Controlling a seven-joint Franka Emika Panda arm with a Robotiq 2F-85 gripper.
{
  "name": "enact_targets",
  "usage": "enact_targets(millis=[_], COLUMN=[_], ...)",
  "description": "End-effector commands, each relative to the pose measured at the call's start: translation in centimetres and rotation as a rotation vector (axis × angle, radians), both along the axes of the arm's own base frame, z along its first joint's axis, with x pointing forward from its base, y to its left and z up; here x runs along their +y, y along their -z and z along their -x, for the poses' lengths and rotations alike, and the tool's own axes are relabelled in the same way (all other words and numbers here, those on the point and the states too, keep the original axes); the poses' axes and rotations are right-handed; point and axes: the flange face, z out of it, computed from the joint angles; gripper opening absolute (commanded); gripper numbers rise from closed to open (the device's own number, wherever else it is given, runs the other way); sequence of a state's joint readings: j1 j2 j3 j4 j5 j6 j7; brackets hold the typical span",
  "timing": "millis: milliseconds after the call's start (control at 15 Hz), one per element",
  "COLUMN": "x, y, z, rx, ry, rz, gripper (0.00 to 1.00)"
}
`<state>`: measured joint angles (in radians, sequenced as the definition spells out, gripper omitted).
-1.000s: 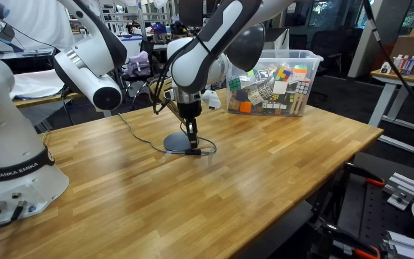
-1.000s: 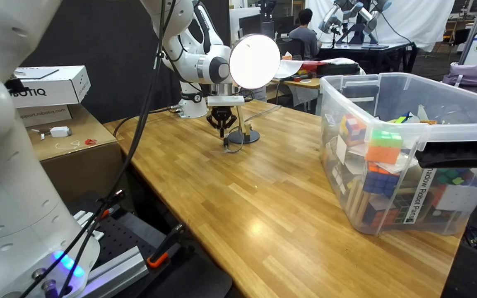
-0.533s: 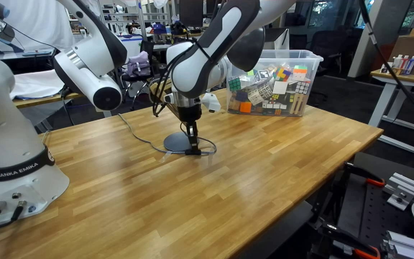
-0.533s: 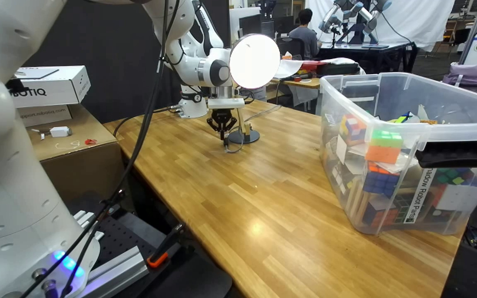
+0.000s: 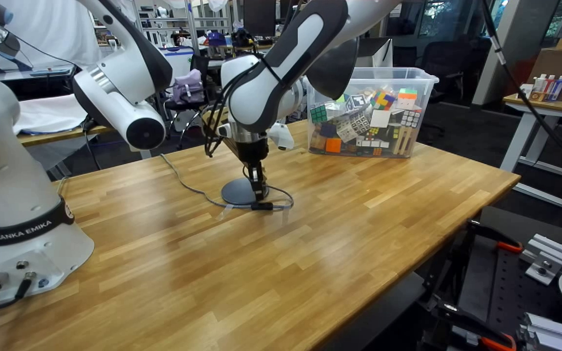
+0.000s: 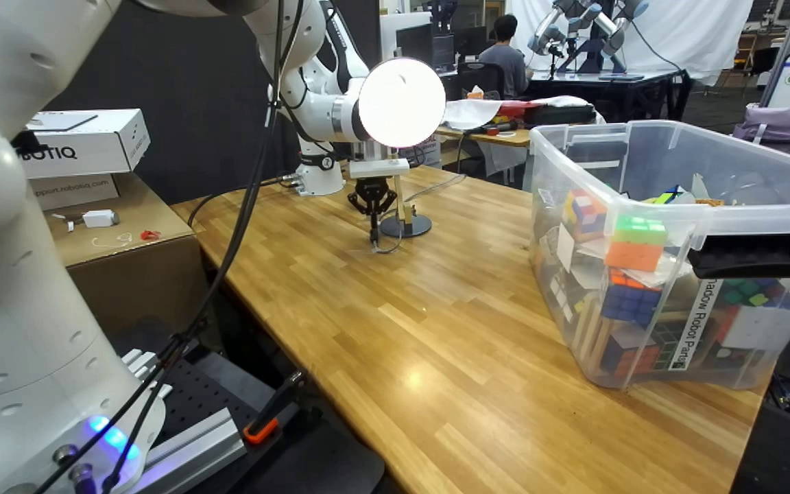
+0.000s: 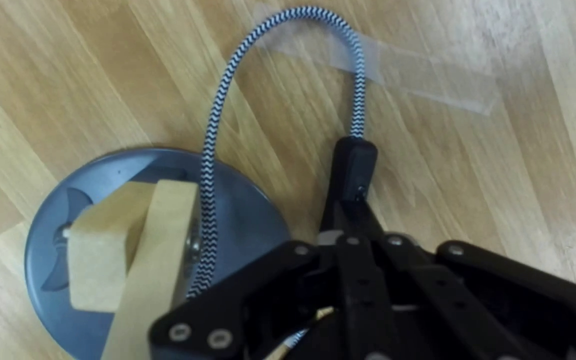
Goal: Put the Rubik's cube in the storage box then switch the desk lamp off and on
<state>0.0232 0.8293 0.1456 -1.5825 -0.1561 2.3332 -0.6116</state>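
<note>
i see the desk lamp (image 6: pixel 402 103) lit only in an exterior view | gripper (image 5: pixel 260 196) pressed together | storage box (image 6: pixel 683 215) holds puzzle cubes (image 6: pixel 631 300)

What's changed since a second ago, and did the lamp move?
The gripper dipped toward the cord switch, then edged left in an exterior view; nothing was taken hold of or let go. The lamp head shifted left in an exterior view. It stayed lit, the gripper stayed shut, and the storage box hasn't moved.
</note>
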Motion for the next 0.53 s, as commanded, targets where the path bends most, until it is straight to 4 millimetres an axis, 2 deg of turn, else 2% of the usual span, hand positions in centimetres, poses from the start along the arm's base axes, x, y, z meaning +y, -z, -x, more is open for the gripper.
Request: enact_targets(millis=[0,467], x=[0.34,1.34], y=[0.37,0.95], z=[-0.89,-1.35], rx=[0.005,0.004], ry=[-0.016,-0.027], rz=[0.019,0.014], gripper=[0.0,0.0])
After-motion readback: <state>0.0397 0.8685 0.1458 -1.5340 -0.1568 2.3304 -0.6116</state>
